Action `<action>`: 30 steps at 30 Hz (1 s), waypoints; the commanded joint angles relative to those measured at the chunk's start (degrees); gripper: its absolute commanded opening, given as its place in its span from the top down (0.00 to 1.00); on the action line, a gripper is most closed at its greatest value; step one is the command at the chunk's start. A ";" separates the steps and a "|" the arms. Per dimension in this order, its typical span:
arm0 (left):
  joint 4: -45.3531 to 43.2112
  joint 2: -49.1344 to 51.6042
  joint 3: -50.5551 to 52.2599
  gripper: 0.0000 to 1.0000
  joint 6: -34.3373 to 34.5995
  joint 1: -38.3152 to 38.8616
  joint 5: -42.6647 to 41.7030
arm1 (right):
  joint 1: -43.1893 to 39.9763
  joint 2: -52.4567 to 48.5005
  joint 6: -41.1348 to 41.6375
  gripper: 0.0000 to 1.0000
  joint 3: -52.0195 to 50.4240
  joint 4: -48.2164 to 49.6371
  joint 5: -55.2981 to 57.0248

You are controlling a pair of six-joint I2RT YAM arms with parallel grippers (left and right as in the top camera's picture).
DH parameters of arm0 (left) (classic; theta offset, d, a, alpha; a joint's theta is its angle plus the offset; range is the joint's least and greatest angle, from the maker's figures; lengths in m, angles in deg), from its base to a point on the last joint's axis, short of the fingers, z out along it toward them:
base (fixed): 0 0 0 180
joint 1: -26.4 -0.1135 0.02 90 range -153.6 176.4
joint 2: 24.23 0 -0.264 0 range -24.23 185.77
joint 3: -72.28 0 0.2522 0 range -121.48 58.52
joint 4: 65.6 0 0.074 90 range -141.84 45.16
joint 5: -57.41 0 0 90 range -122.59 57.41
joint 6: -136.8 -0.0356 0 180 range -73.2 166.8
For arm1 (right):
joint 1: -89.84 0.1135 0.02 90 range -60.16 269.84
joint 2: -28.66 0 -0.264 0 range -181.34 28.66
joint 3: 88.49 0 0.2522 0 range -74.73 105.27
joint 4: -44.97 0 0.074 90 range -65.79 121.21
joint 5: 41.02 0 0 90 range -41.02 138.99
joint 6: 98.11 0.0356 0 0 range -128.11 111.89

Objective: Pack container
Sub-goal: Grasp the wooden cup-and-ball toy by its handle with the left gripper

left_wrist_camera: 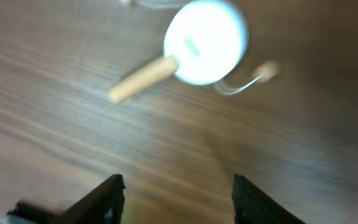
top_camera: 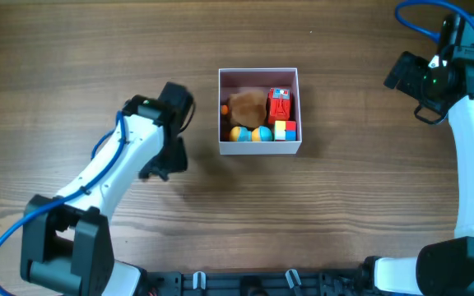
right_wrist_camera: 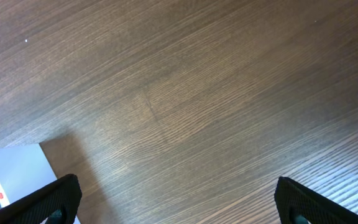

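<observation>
The container [top_camera: 259, 149], a square white-walled box with a pink inside, sits at the table's middle. It holds a brown plush [top_camera: 248, 105], a red toy [top_camera: 279, 104], blue and yellow balls [top_camera: 250, 134] and a coloured cube [top_camera: 285, 130]. My left gripper [top_camera: 161, 163] is open and empty to the container's left, over bare wood [left_wrist_camera: 179, 186]. My right gripper [top_camera: 398, 74] is open and empty at the far right. Its wrist view [right_wrist_camera: 176, 199] shows only a corner of the container [right_wrist_camera: 14, 171].
The blurred left wrist view shows a round white object [left_wrist_camera: 207, 40] with a tan stick [left_wrist_camera: 143, 78] and a thin cord ending in a tan bead [left_wrist_camera: 266, 70], lying ahead of the fingers. I cannot find it in the overhead view.
</observation>
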 commanded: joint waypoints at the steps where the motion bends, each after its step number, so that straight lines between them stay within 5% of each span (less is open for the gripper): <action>1: 2.47 0.00 1.44 0.43 -7.45 -3.50 -2.19 | -0.13 -0.59 0.68 0.00 -0.31 0.13 -0.44; 13: -1.20 -0.52 1.46 0.31 -16.06 -9.20 -1.11 | -0.13 -0.59 0.70 0.00 -0.31 0.13 -0.44; 15: -2.56 -0.52 1.62 0.37 -16.09 -9.46 -1.14 | -0.13 -0.59 0.66 0.00 -0.31 0.13 -0.44; 17: -3.19 -0.52 2.08 0.57 -17.44 -9.46 -1.25 | -0.13 -0.59 0.68 0.00 -0.31 0.15 -0.44; 19: -3.98 -0.55 2.89 0.62 -18.75 -9.46 -1.31 | -0.13 -0.59 0.68 0.00 -0.31 0.13 -0.44; 30: -10.51 -1.09 9.84 0.62 -21.84 -9.46 -2.23 | -0.13 -0.59 0.66 0.00 -0.31 0.15 -0.44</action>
